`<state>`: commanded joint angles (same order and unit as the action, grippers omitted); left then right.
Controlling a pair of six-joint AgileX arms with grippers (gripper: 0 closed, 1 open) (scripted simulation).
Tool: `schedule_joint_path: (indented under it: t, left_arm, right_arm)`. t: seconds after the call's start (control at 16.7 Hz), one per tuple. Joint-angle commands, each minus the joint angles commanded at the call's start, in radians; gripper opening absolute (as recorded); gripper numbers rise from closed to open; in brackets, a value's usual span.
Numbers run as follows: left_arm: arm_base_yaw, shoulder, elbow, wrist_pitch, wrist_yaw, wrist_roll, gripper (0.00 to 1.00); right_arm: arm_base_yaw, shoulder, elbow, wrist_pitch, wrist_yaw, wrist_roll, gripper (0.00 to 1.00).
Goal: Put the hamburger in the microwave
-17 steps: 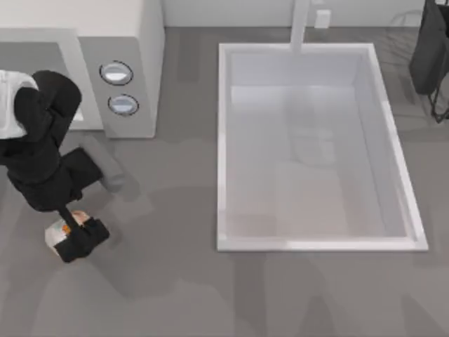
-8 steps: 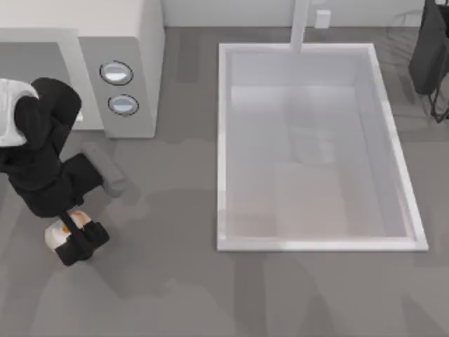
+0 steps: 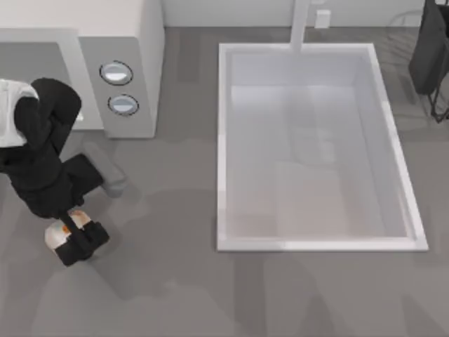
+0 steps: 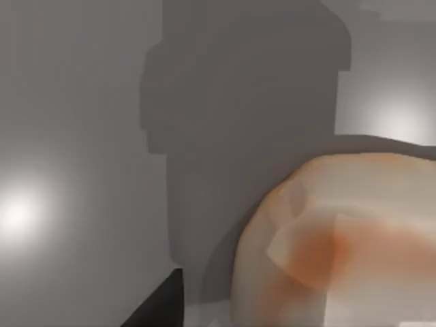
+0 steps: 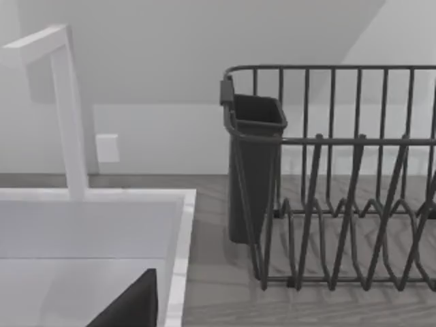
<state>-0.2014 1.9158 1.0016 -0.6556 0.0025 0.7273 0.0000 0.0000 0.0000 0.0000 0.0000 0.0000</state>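
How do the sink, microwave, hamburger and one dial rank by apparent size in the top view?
1. sink, clearly largest.
2. microwave, though the frame edge cuts part of it off.
3. hamburger and the dial look alike; the left gripper partly covers the hamburger, so I won't rank them.

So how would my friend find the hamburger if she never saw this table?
Start at the big off-white microwave at the table's far left, with its two round dials. Come toward the near edge, to the left gripper on its black arm. The hamburger sits at those fingers on the grey table: a little cream lump with orange patches, the one colourful thing around.
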Motion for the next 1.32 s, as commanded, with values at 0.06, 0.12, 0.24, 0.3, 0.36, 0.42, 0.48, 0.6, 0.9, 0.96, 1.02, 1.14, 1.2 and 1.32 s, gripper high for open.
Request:
schedule_joint_path:
  t: [0.06,0.12,0.24,0.3,0.36,0.42,0.48,0.6,0.9,0.96,1.02,1.14,1.2,1.32]
  left_arm:
    - [0.000,0.000,0.000,0.000,0.000,0.000,0.17]
    - [0.000,0.000,0.000,0.000,0.000,0.000,0.10]
    - [0.000,0.000,0.000,0.000,0.000,0.000,0.00]
    - [0.000,0.000,0.000,0.000,0.000,0.000,0.00]
    - [0.000,0.000,0.000,0.000,0.000,0.000,0.00]
    - [0.000,0.000,0.000,0.000,0.000,0.000,0.00]
    - [0.000,0.000,0.000,0.000,0.000,0.000,0.00]
    - [0.000,0.000,0.000,0.000,0.000,0.000,0.00]
    - [-0.003,-0.074,0.050,-0.101,0.019,0.000,0.00]
    - [-0.004,-0.085,0.072,-0.135,0.019,0.001,0.00]
    - [-0.003,-0.098,0.098,-0.179,0.019,0.000,0.00]
    - [-0.002,-0.132,0.157,-0.284,0.018,-0.003,0.00]
    - [-0.002,-0.151,0.186,-0.336,0.018,-0.005,0.00]
    - [-0.001,-0.186,0.237,-0.416,0.018,-0.008,0.00]
  right_arm:
    - [0.000,0.000,0.000,0.000,0.000,0.000,1.00]
    - [0.000,0.000,0.000,0.000,0.000,0.000,1.00]
    - [0.000,0.000,0.000,0.000,0.000,0.000,1.00]
    - [0.000,0.000,0.000,0.000,0.000,0.000,1.00]
    - [0.000,0.000,0.000,0.000,0.000,0.000,1.00]
    - [0.000,0.000,0.000,0.000,0.000,0.000,1.00]
    - [0.000,0.000,0.000,0.000,0.000,0.000,1.00]
    - [0.000,0.000,0.000,0.000,0.000,0.000,1.00]
    - [0.000,0.000,0.000,0.000,0.000,0.000,1.00]
    - [0.000,0.000,0.000,0.000,0.000,0.000,1.00]
    - [0.000,0.000,0.000,0.000,0.000,0.000,1.00]
    - [0.000,0.000,0.000,0.000,0.000,0.000,1.00]
    - [0.000,0.000,0.000,0.000,0.000,0.000,1.00]
    - [0.000,0.000,0.000,0.000,0.000,0.000,1.00]
